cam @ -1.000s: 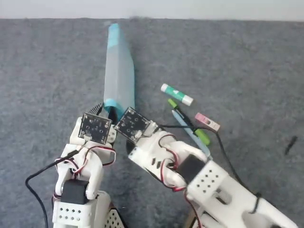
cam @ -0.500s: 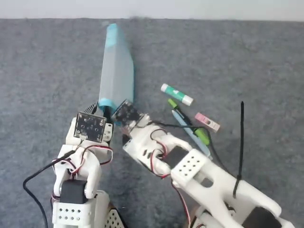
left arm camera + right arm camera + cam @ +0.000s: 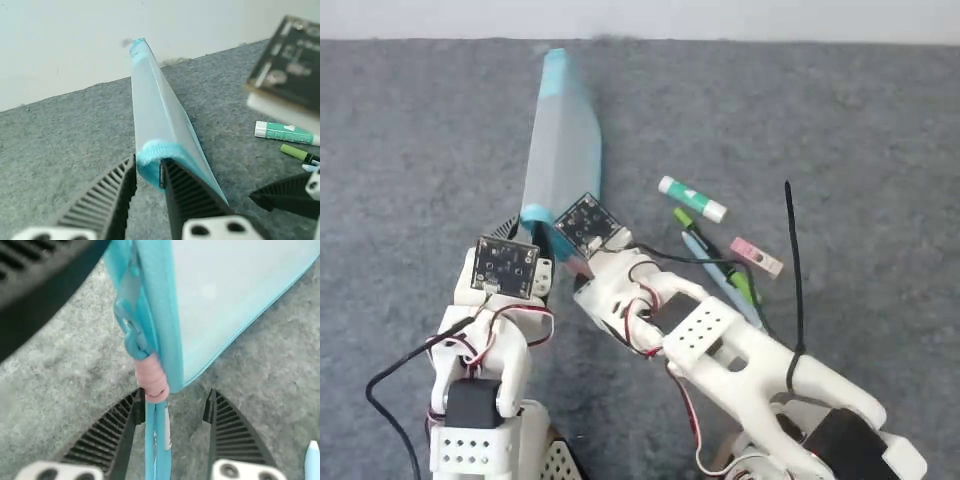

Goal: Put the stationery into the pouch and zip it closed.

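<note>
The pouch (image 3: 563, 140), pale translucent blue with teal ends, stands on its long edge and runs away from the arms. My left gripper (image 3: 149, 162) is shut on its near teal end (image 3: 154, 151). My right gripper (image 3: 172, 400) is open just behind that end, with the teal zipper pull and its pink bead (image 3: 153, 381) hanging between the fingers, close to one finger (image 3: 129, 425). On the carpet to the right lie a glue stick (image 3: 692, 198), a green marker (image 3: 744, 287), a blue pen (image 3: 704, 258) and a pink eraser (image 3: 756, 256).
Grey carpet (image 3: 430, 150) covers the table up to a white wall (image 3: 720, 18) at the back. The right arm's body (image 3: 720, 350) and its black cable (image 3: 792, 270) lie over part of the stationery. Bare carpet lies left of the pouch and at far right.
The right arm has swung left and forward, bringing its gripper up to the pouch's near end. The pouch's near end has shifted slightly left with the left gripper.
</note>
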